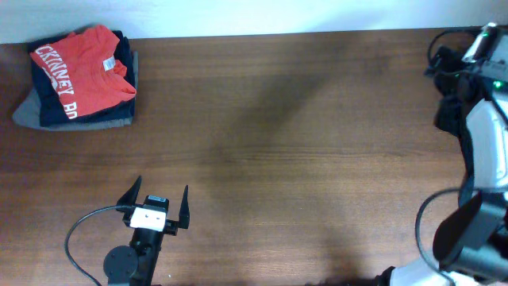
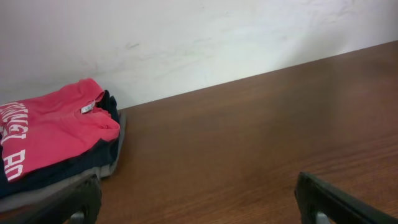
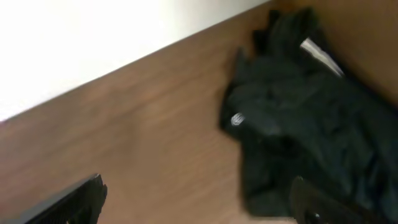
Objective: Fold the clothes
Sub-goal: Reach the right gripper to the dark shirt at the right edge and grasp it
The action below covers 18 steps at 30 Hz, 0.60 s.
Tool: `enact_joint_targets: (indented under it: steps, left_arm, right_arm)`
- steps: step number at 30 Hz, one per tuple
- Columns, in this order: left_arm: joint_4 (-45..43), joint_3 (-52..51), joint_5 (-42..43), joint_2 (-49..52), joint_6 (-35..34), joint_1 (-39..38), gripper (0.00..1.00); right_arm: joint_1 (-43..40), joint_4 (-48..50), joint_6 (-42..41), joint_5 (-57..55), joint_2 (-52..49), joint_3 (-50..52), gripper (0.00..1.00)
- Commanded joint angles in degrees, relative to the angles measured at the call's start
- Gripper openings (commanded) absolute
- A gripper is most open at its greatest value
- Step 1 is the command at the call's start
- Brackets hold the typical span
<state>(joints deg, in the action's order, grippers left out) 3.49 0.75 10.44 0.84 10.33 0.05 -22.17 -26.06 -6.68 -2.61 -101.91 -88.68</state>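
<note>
Left gripper (image 1: 163, 189) jaws fully spread, nothing between them, sitting over bare table (image 1: 317, 119) near the front edge, left of centre; its wrist view shows both black fingers (image 2: 74, 202) at the bottom corners with only wood between. Black cable (image 1: 75, 230) loops off the left arm's wrist. Right gripper (image 3: 196, 205) also wide open and empty, fingertips low in its wrist frame, over wood just short of the clothes (image 3: 298, 124): a crumpled black heap at the far right of the table near the white wall (image 2: 186, 37), small white tag (image 3: 237, 119) facing up, a white strip (image 3: 317, 51) near the top. That wrist frame is blurred, so fabric detail is unclear. From overhead the heap is mostly hidden behind the right arm (image 1: 486, 143); only a dark patch shows. Far-left corner: folded stack, red shirt (image 1: 83, 67) with white lettering on top, dark folded garments (image 1: 48, 107) under it, navy over grey. Neither gripper touches fabric.
</note>
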Motion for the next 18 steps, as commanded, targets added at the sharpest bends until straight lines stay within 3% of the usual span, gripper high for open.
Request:
enact_joint_targets:
  steps: [1,10,14,18]
  left_arm:
    - [0.22,-0.24,-0.22,-0.55,0.94,0.28,0.99]
    - [0.22,-0.24,-0.22,-0.55,0.94,0.28,0.99]
    - [0.22,-0.24,-0.22,-0.55,0.94,0.28,0.99]
    - [0.24,-0.24,-0.22,-0.55,0.94,0.26,0.99]
  right_arm:
    - [-2.47,2.99,4.85,-1.09,-3.34,-1.97,0.99]
    - [-6.05,11.32,5.88,-1.62,-12.46,-1.99,0.96]
    - [-7.69,14.49,-3.37,-5.46,-14.8,-1.97,0.96]
    - [-9.05,17.92,-5.09,-3.13,-17.51,-1.99,0.96]
